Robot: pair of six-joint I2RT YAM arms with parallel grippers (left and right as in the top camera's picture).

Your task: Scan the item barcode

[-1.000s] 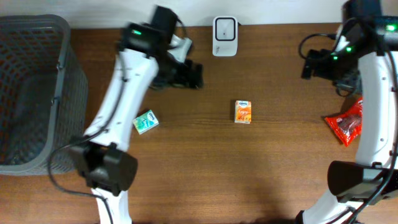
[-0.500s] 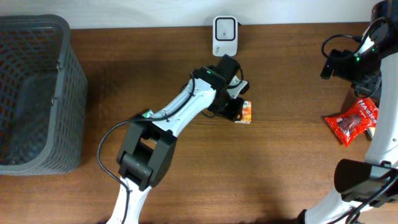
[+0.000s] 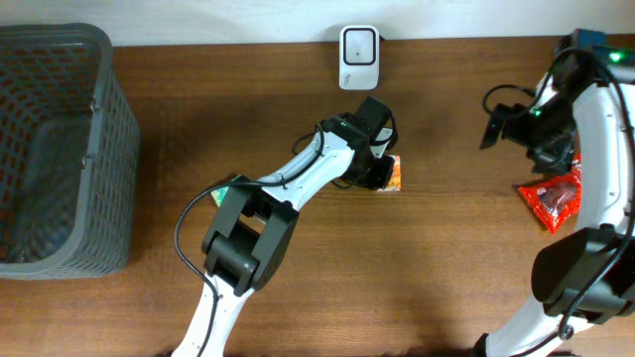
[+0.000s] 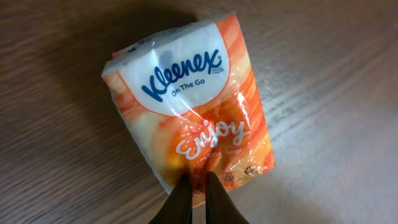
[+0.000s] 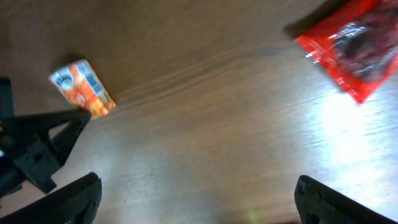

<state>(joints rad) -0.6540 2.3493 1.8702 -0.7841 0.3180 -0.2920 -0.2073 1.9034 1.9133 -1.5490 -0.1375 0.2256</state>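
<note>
Grained wooden table (image 3: 397, 288), glossy orange tissue pack (image 4: 193, 112), left fingers (image 4: 180, 206) pinching its edge, right fingers (image 5: 73, 200) spread wide, empty.

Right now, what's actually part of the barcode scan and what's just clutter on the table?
Job:
orange Kleenex pack
left claw, pinching the pack's edge
white scanner at the far edge

Lying about:
red snack bag
grey basket
green pack, partly hidden
</note>
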